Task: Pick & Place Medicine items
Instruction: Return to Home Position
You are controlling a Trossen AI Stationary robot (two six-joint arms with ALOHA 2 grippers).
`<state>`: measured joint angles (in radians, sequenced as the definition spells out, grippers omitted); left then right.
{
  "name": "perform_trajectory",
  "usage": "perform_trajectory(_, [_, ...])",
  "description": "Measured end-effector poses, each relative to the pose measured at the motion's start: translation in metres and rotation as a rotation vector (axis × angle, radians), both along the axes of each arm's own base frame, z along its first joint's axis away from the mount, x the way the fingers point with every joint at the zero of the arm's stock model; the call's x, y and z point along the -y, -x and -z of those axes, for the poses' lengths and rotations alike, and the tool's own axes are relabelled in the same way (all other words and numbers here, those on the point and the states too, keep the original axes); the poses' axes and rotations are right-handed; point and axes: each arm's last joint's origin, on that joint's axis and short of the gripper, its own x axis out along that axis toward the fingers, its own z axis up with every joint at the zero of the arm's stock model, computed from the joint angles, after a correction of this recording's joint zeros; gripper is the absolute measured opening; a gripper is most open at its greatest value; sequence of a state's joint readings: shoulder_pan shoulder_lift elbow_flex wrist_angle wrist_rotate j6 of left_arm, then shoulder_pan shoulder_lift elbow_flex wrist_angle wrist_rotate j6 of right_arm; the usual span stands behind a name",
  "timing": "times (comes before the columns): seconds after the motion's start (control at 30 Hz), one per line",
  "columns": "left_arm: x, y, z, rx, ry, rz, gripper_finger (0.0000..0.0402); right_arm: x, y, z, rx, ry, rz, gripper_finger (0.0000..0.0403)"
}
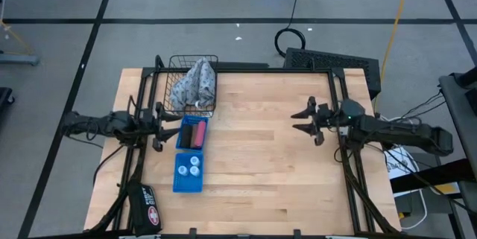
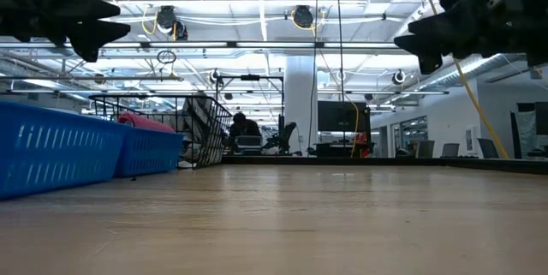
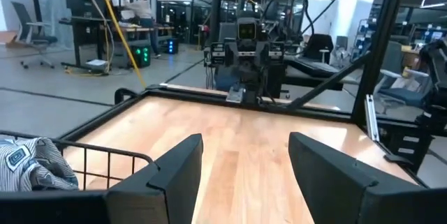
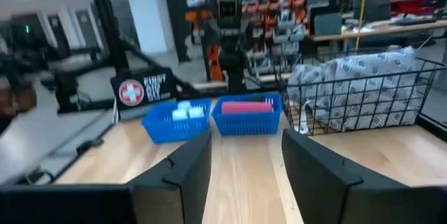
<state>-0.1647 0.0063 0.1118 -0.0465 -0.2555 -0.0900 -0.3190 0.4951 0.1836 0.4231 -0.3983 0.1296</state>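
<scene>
Wood tabletop [image 1: 261, 179]: bare planks fill the centre and lower right of the high view, with nothing loose on them.
First-aid pouch [image 1: 147, 208]: black with a red cross, at the table's lower left corner, just beside the nearer basket.
Nearer blue basket [image 1: 177, 185]: lower left of centre; three white bottles [image 1: 191, 166] sit close together inside.
Farther blue basket [image 1: 182, 136]: just above the first in frame; the black container [image 1: 191, 133] and pink tube [image 1: 201, 133] lie side by side within.
Left gripper [image 1: 158, 126]: just left of the farther basket, raised off the wood, fingers apart and holding nothing.
Right gripper [image 1: 297, 120]: right of centre, well apart from the baskets, fingers likewise spread and empty.
Step in hand: all five medicine items appear binned, so only the return home looks left. It is probably best done by drawing each one straight back toward its own frame edge, keeping height, with no sweep across the baskets.
In the way: on the left, the basket walls and the wire basket [image 1: 173, 64] just above in frame are the close risks; on the right the path looks free.
Grey cloth [image 1: 195, 81]: bundled in the wire basket, upper left of the table.
Black panel [image 1: 332, 62]: at the table's upper right edge.
Beyond: a coiled cable [image 1: 292, 39] lies on the grey floor, top centre.
</scene>
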Motion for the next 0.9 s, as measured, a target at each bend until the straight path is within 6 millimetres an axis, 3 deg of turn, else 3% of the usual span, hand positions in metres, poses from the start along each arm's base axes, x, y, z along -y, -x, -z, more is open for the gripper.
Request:
perform_trajectory(0.27, [-0.002,-0.001,0.002,-0.008,-0.021,0.027,0.0223,-0.001,0.015,0.018,0.05,-0.02,0.026,0.0161])
perform_trajectory(0.57, [-0.002,-0.001,0.003,-0.013,-0.031,0.066,0.0223,-0.001,0.02,0.014,0.103,-0.014,0.046,0.0163])
perform_trajectory(0.7, [-0.002,-0.001,0.003,-0.015,-0.042,0.064,0.0223,-0.006,0.018,0.015,0.095,-0.083,-0.011,0.0161])
perform_trajectory(0.9, [-0.002,-0.001,0.003,-0.016,-0.044,0.064,0.0223,-0.024,0.018,0.012,0.125,-0.03,-0.154,0.0166])
